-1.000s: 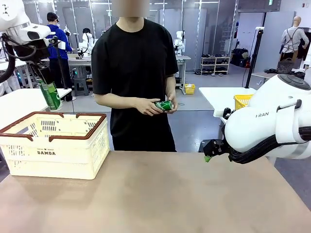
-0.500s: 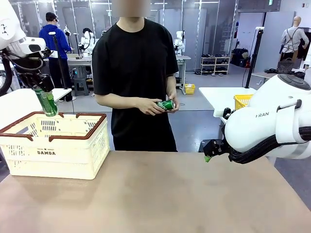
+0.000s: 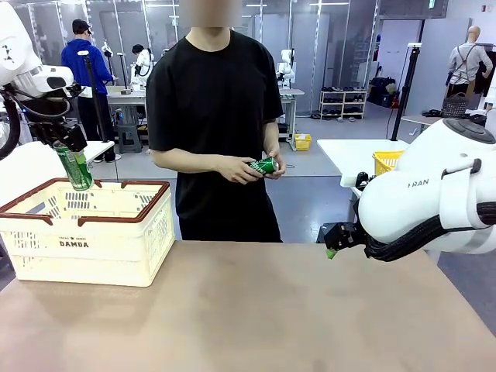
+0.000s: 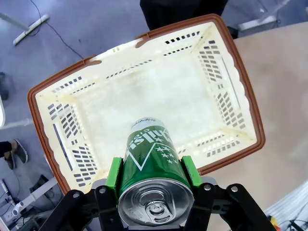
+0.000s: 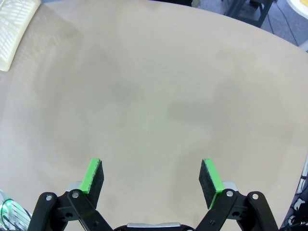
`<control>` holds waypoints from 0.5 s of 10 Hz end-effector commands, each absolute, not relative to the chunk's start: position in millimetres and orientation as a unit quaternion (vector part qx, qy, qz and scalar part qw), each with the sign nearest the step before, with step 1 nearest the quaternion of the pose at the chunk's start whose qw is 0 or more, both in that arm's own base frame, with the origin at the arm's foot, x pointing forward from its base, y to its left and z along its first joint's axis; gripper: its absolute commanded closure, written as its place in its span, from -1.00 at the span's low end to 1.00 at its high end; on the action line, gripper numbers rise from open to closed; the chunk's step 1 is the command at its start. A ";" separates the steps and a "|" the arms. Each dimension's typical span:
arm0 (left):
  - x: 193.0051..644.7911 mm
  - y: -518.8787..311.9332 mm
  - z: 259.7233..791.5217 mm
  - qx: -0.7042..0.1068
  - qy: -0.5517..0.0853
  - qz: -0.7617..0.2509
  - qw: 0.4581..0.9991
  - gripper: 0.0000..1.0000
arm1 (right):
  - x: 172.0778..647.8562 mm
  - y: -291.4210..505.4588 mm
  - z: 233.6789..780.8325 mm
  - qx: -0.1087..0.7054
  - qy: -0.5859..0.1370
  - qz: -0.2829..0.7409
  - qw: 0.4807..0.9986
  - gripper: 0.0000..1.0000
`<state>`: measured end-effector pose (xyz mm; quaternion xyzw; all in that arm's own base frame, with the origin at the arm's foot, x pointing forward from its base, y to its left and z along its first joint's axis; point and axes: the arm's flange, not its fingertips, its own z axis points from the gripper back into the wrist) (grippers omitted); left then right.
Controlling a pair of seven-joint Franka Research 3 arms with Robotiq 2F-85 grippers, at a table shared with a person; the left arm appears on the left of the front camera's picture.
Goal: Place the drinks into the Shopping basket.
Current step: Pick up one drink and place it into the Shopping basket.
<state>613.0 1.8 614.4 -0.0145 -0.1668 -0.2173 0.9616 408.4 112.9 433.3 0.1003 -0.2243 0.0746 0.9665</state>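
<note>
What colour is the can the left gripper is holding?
The can is green with white lettering and stars; clearest in the left wrist view.

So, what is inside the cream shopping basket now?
The basket floor looks bare. The green can, held above it by the left gripper, hides a small part near one wall.
</note>
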 end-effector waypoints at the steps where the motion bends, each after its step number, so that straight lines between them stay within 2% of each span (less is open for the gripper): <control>1: 613.9 3.0 622.0 -0.009 -0.170 -0.221 0.960 -0.17 | 408.8 111.9 433.3 0.102 -0.224 0.075 0.966 -1.00; 5: 630.5 21.1 569.8 -0.054 -0.146 -0.182 0.971 -0.17 | 408.8 111.9 433.3 0.102 -0.224 0.075 0.966 -1.00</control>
